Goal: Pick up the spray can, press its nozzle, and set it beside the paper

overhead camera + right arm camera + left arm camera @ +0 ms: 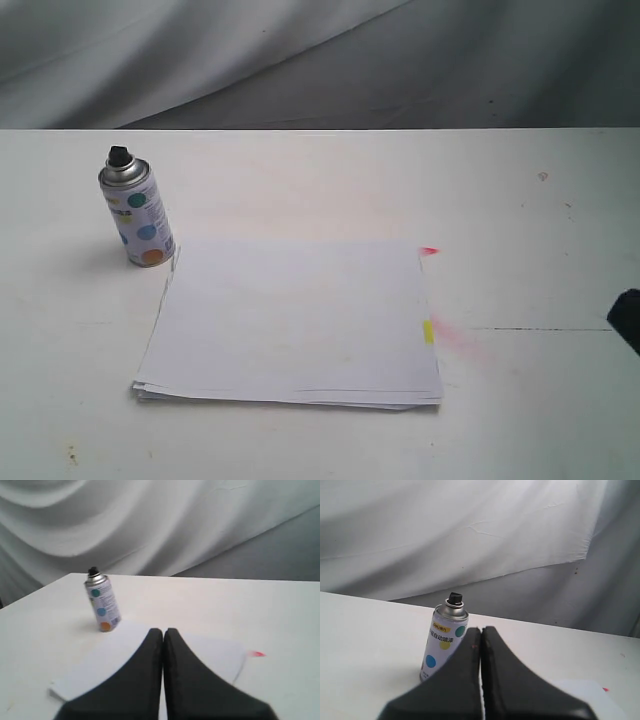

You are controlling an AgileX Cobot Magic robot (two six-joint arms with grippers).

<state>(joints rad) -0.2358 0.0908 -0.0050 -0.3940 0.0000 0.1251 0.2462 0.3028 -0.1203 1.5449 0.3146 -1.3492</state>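
The spray can (138, 212) stands upright on the table at the paper's far left corner, its black nozzle (119, 156) on top. The white paper (295, 320) lies flat in the middle, with pink and yellow marks on its right edge. In the left wrist view the can (442, 640) and nozzle (454, 598) are just beyond my left gripper (481, 630), which is shut and empty. My right gripper (163, 631) is shut and empty too, over the paper (115, 655), with the can (102, 605) farther off. Only a black tip (628, 318) of the right arm shows in the exterior view.
A white table (520, 200) carries everything. A faint pink stain (460, 340) marks it right of the paper. Grey draped cloth (300, 60) hangs behind the table's far edge.
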